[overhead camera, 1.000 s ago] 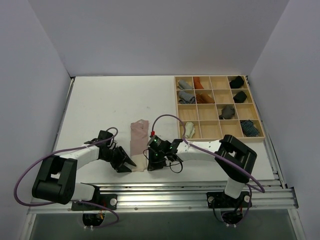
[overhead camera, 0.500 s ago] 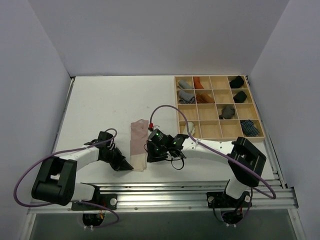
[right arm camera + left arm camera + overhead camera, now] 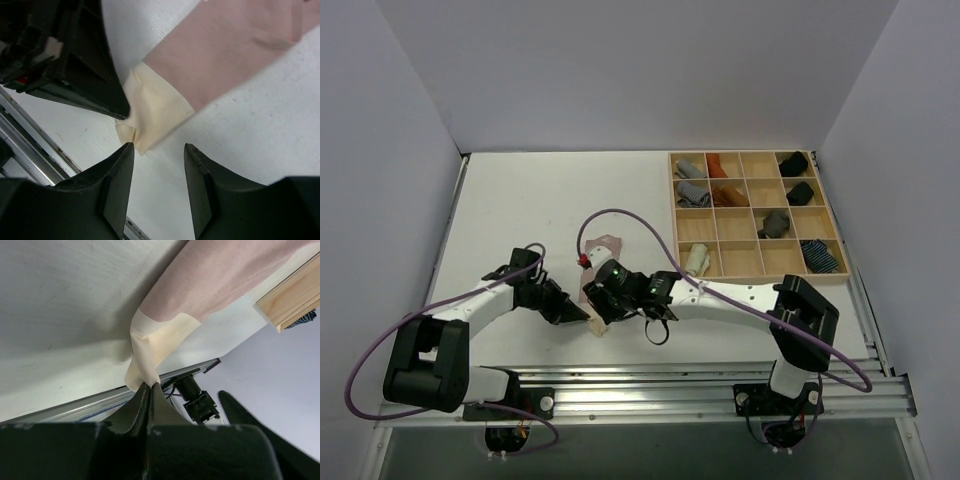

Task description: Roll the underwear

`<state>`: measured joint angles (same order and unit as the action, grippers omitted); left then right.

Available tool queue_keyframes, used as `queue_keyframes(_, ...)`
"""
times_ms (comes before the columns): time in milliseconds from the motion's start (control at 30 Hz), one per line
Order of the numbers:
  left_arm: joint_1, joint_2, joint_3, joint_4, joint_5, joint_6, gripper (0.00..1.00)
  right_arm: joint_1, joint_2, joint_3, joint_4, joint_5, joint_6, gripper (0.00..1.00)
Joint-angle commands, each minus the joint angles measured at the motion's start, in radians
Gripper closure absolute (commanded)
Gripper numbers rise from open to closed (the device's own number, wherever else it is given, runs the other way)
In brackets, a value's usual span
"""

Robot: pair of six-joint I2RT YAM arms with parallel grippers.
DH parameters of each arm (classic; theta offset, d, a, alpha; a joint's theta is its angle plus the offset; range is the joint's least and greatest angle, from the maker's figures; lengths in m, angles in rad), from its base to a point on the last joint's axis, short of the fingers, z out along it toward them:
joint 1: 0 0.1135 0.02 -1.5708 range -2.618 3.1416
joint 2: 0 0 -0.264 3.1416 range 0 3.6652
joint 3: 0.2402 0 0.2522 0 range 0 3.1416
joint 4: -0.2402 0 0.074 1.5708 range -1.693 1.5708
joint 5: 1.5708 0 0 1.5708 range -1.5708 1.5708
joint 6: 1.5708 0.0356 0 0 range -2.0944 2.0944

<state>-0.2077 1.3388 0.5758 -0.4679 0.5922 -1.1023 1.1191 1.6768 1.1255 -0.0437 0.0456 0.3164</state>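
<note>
The dusty pink underwear (image 3: 604, 244) lies stretched on the white table, its beige part (image 3: 597, 323) nearest the arms. My left gripper (image 3: 149, 385) is shut on a bunched corner of that beige part (image 3: 159, 341), pulling it up off the table. My right gripper (image 3: 157, 149) hovers open just beyond the beige edge (image 3: 151, 111), with nothing between its fingers; its left finger (image 3: 117, 165) nearly touches the cloth corner. In the top view the right arm (image 3: 620, 290) hides the middle of the pink cloth. A pale yellow-green roll (image 3: 698, 260) sits in a near-left compartment of the tray.
A wooden compartment tray (image 3: 756, 279) stands at the right, holding grey, rust, black and blue-striped rolls. The metal rail (image 3: 650, 385) runs along the near table edge, close behind both grippers. The two grippers are almost touching each other.
My left gripper has shut on the beige corner and drawn it up. My right gripper has opened and swung left over the cloth toward the left gripper.
</note>
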Motion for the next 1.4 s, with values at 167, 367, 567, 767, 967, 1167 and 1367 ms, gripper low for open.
queue_keyframes(167, 0.047, 0.017, 0.03, -0.04, 0.084, -0.083, 0.98, 0.11, 0.107, 0.072, 0.074, 0.1, -0.158, 0.59)
queue_keyframes(367, 0.096, 0.016, -0.004, -0.032, 0.11, -0.111, 0.98, 0.123, 0.138, 0.08, 0.094, 0.102, -0.2, 0.58)
queue_keyframes(567, 0.106, 0.031, -0.013, -0.026, 0.118, -0.12, 0.98, 0.125, 0.175, 0.091, 0.096, 0.142, -0.241, 0.57)
queue_keyframes(767, 0.12, 0.036, -0.033, -0.006, 0.121, -0.149, 0.98, 0.131, 0.182, 0.114, 0.113, 0.129, -0.234, 0.56)
queue_keyframes(967, 0.139, 0.045, -0.059, 0.021, 0.13, -0.177, 0.98, 0.139, 0.195, 0.109, 0.137, 0.113, -0.227, 0.54)
queue_keyframes(1167, 0.172, 0.043, -0.07, 0.015, 0.129, -0.183, 0.98, 0.145, 0.215, 0.109, 0.151, 0.108, -0.215, 0.54)
queue_keyframes(1367, 0.202, 0.022, -0.073, 0.021, 0.136, -0.22, 0.98, 0.15, 0.251, 0.112, 0.171, 0.166, -0.201, 0.54)
